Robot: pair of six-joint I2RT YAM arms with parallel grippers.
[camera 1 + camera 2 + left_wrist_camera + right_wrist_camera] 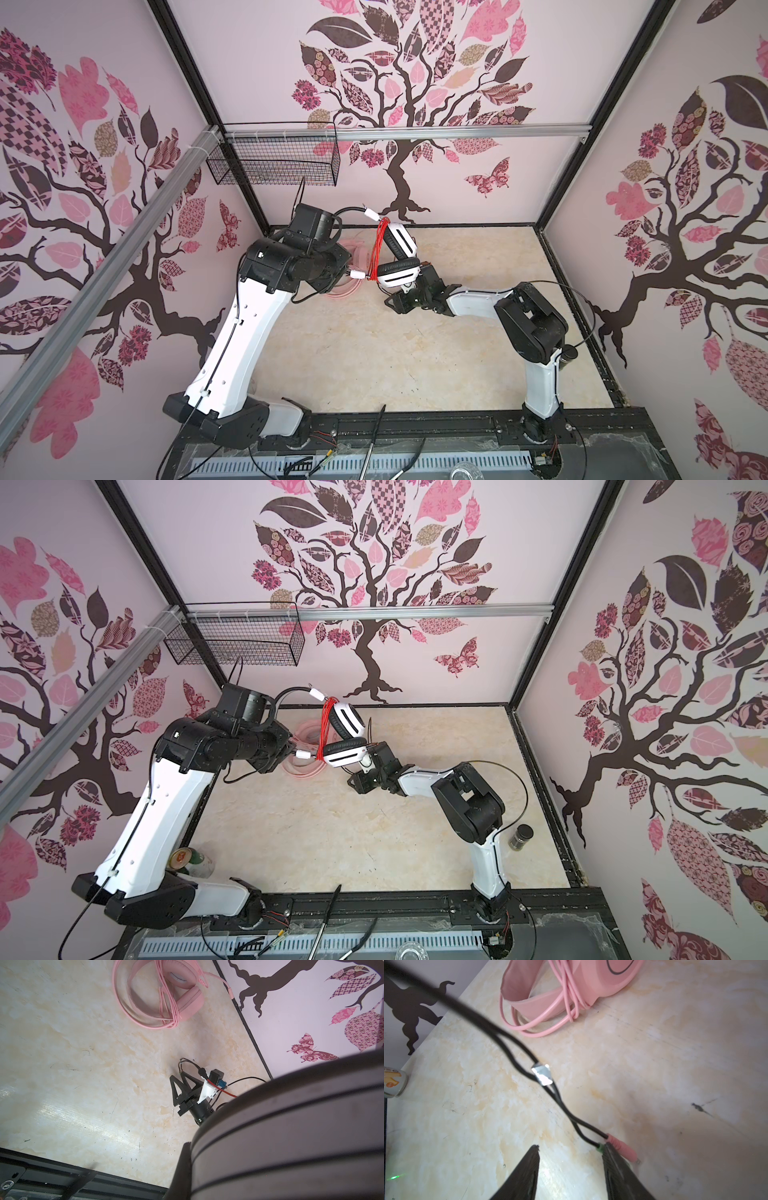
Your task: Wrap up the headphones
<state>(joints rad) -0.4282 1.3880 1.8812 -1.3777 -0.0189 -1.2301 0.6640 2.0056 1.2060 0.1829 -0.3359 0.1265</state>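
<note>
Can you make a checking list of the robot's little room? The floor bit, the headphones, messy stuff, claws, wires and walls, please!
Surface: marbled beige table, dark scuff marks.
Job's things: white-and-black headset lifted off the table, orange-red cord wound around it; pink headset lying on the table, pink cord wound on it.
Clutter: can by the left arm's base; dark jar by the right arm's.
Grippers: left gripper shut on the white-and-black headset's band; right gripper open, holding nothing.
Cables: black split lead, its pink plug beside one right finger.
Surroundings: wire basket on the back rail; tree-pattern walls.
</note>
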